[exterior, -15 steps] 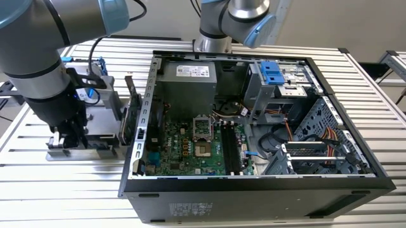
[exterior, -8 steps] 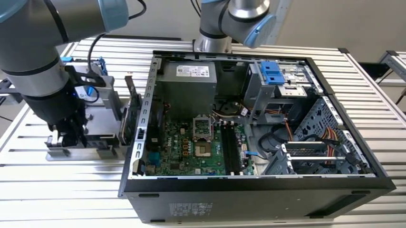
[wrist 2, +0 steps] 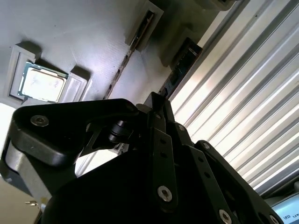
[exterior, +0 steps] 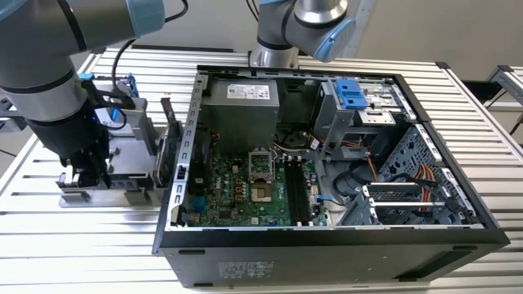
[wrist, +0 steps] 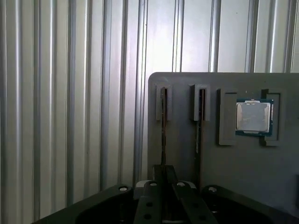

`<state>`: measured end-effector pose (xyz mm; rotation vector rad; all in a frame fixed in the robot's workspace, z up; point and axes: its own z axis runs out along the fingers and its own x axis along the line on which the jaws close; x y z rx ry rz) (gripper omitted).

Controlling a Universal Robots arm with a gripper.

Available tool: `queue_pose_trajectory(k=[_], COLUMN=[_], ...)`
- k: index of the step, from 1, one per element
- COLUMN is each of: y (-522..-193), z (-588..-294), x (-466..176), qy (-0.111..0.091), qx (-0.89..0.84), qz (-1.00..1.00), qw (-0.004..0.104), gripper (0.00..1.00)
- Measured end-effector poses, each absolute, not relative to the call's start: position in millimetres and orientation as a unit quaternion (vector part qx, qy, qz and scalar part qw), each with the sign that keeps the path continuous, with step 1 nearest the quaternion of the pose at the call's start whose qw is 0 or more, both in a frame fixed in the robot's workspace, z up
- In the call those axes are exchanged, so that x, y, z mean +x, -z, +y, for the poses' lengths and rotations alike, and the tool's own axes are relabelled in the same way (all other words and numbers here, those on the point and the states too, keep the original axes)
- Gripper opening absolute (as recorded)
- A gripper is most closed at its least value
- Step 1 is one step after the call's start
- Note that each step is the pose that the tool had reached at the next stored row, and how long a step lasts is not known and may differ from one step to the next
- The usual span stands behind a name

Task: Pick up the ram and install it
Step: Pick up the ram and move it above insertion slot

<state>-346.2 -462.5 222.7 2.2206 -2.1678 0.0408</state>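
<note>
Working over a ribbed metal table [exterior: 82,245] carrying everything else in the scene. Sharing it with an open black computer case [exterior: 327,260] lying on its side toward the exterior view's right, showing a grey power supply [exterior: 241,107] at the far end, a green motherboard [exterior: 245,187] across the floor and a drive cage with blue clips [exterior: 349,92] in the far corner. Reaching down with the grey arm [exterior: 49,86] at the exterior view's left, outside the case and near its wall. Hanging low over a grey holder plate [wrist: 224,163] resting on the table between the arm and the case. Pointing the black gripper [wrist: 163,176] straight down at the slot nearest the plate's edge, just beside the bare ribs of the table. Closing it down to a narrow gap, with the fingers [wrist 2: 161,126] drawn in on either side of the ram [wrist 2: 183,67] and pinching its upper edge. Finding the ram dark and thin, standing on edge in that slot, seated in the holder and well apart from the motherboard. Leaving alone a second slot [wrist: 201,105] running parallel, just beside the first. Seeing, in the first wrist view, a small square processor [wrist: 253,116] with a pale metal lid sitting in its own recess further along the plate, apart from the gripper.
</note>
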Motion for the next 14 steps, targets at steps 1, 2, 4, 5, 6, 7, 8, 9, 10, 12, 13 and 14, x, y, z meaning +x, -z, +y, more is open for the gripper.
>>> queue_pose_trajectory(k=[1, 2, 4, 5, 6, 7, 8, 9, 10, 12, 13, 14], y=[-223.3, -223.9, -225.1, -225.8, -226.5, -227.3, -228.3, -229.2, -230.2, -231.9, -232.9, -233.7], z=[-462.6, -462.6, -462.6, -462.6, -462.6, -462.6, -462.5, -462.5, -462.6, -462.6, -462.6, -462.5], x=[-346.1, -346.1, -346.1, -346.1, -346.2, -346.2, -346.2, -346.2, -346.2, -346.2, -346.2, -346.2], qy=[-0.013, -0.013, -0.013, -0.013, -0.013, -0.013, -0.013, -0.013, -0.013, -0.013, -0.013, -0.013], qx=[0.715, 0.715, 0.715, 0.715, 0.715, 0.715, 0.715, 0.715, 0.715, 0.715, 0.715, 0.715], qz=[-0.698, -0.698, -0.698, -0.698, -0.698, -0.698, -0.698, -0.698, -0.698, -0.698, -0.698, -0.698], qw=[0.019, 0.019, 0.019, 0.019, 0.019, 0.019, 0.019, 0.019, 0.019, 0.019, 0.019, 0.019], gripper=[0.0, 0.0, 0.0, 0.0, 0.0, 0.0, 0.0, 0.0, 0.0, 0.0, 0.0, 0.0])
